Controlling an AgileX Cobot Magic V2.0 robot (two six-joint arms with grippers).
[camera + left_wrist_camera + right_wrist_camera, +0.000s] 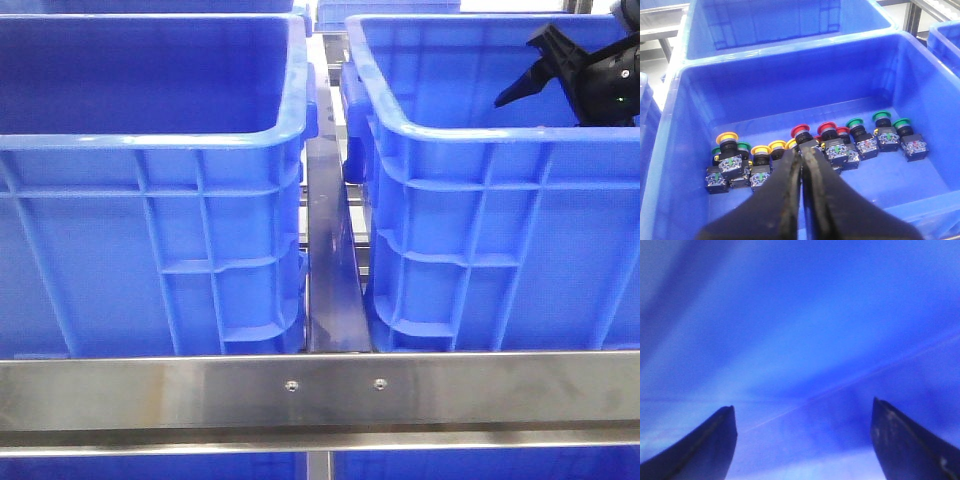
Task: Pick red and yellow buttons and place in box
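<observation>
Buttons are the quarry, yet the biggest things here are 2 blue crates: the left crate [150, 180] and the right crate [480, 220], standing side by side behind a steel rail [320, 390].

Next in size, the right gripper [530, 70] sits inside the right crate, its fingers [705, 445] spread wide with nothing between them and only blurred blue plastic ahead. The left gripper [802, 155] hangs over a crate floor [880, 190], its jaws pressed together and holding nothing.

Smallest are the pushbuttons, in a loose row on that floor: a red button [801, 132] just past the left fingertips, a yellow button [726, 137] further along, green ones among them.

This looks like the approach stage, with nothing picked. Next, the left jaws must part, then descend around the red cap without nudging its neighbours.
</observation>
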